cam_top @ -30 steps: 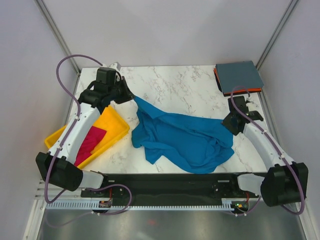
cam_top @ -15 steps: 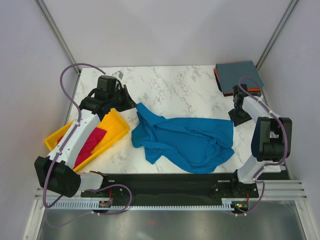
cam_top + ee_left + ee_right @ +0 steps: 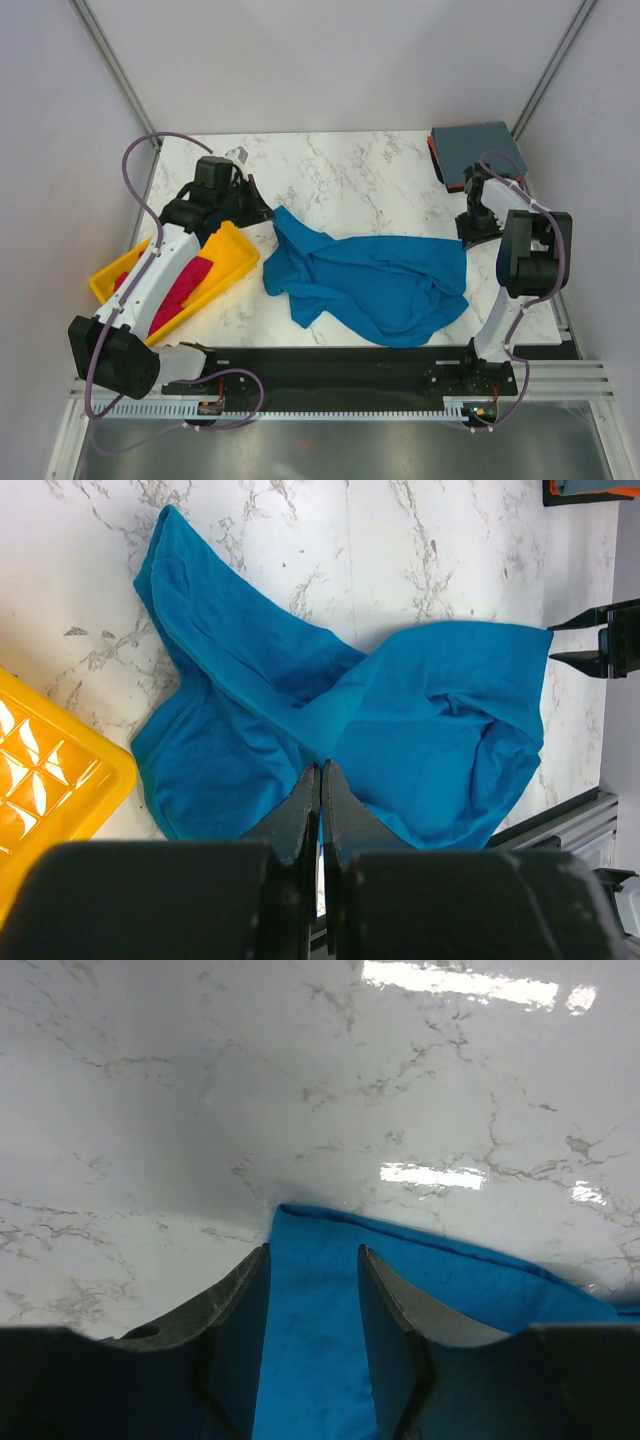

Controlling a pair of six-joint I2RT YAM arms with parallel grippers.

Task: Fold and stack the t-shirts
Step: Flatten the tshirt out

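Now | right gripper straddles blue t-shirt corner | left gripper closed, raised

Four t-shirts, one tray, two claws

White marble table, crumpled blue t-shirt, yellow tray, folded shirt stack

We see a white marble table with grey veins and bright glare on it. At its left edge, toward the near side, a yellow plastic tray sits askew; its floor is moulded in a grid. A black plate runs along the table's near edge, with a perforated metal rail just nearer. Pale walls stand around, and slanted metal posts rise at the far corners.
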